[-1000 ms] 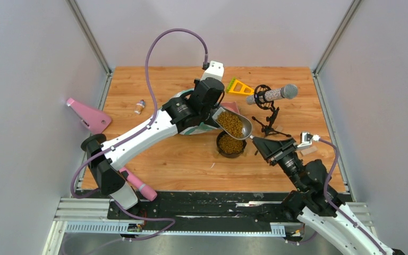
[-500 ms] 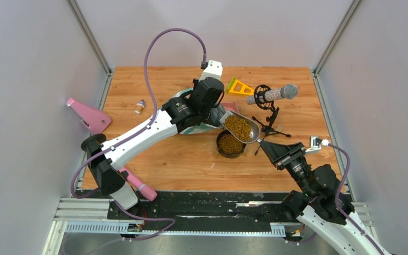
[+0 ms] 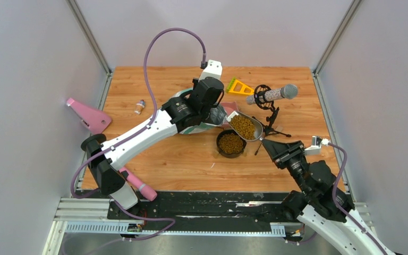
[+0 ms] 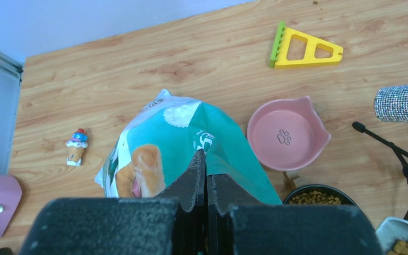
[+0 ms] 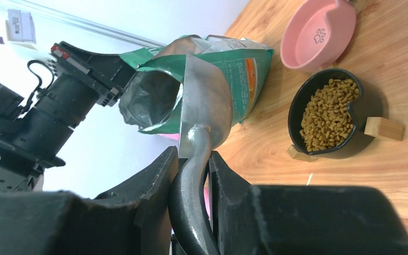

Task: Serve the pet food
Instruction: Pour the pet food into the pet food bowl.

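Top view, step: judged as the pour. Carried a scoop [image 3: 244, 126] heaped with pet food [image 3: 243, 127] over the far right rim of the black bowl [image 3: 230, 144], which held a partial fill.
Top view, next move: called for bringing the scoop's mouth over the bowl's centre, then rolling the wrist so the pellets slid out. Risked scatter onto the table [image 3: 180, 159] if tipped off-centre.
Top view, left arm: reached far forward across the table, with the left hand [image 3: 215, 110] at the mouth of the bag [image 3: 191, 127].
Top view, right arm: stretched forward and inward, with the right hand [image 3: 264, 141] at the scoop's handle end.
Left wrist view, hand state: fingers [image 4: 196, 175] pressed together and pinched on the bag's top fold, pointing down at its teal face.
Left wrist view, surroundings: showed an empty pink bowl [image 4: 287, 135] just beside the bag, the black bowl's pellets at lower right, and a corner of the scoop at the frame edge.
Right wrist view, hand state: clamped on the scoop's grey handle, one finger on each side.
Right wrist view, pet food: lay in the black bowl, covering most of its floor. Could not see the scoop's load behind its metal back.
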`<state>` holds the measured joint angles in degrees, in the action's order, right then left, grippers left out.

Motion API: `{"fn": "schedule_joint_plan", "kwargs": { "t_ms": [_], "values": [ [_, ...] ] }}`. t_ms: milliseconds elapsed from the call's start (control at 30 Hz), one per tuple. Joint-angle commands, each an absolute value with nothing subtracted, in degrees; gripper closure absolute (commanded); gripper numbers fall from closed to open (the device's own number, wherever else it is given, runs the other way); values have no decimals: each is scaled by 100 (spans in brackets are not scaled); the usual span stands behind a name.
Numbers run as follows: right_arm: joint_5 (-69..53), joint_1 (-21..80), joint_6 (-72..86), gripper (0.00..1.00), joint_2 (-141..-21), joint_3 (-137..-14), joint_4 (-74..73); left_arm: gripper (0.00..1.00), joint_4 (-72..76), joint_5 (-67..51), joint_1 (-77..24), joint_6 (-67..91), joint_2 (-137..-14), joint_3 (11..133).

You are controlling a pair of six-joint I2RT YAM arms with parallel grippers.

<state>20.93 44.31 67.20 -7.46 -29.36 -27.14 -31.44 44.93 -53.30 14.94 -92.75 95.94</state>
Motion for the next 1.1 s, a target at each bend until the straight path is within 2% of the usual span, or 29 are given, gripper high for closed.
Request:
{"fn": "schedule_joint_plan", "kwargs": {
  "t_ms": [0,233,633,1067],
  "values": [
    [2424,4434,6641,100,-1134,-3252,-2497,100,-2703,4882,-5271,1529,-8850,9742],
    [2867,4425,6668,100,-2101,-3386,-2403,100,-2683,4781,-5279,1561,-8755,9661],
    [3565,4421,6291,100,-3706,-3646,-1240,100,-2670,4518,-5277,1602,-8683,9571],
    [3719,4324,5798,100,-5105,-4189,-595,100,-2626,4476,-5274,1566,-8578,9446]
  ]
}}
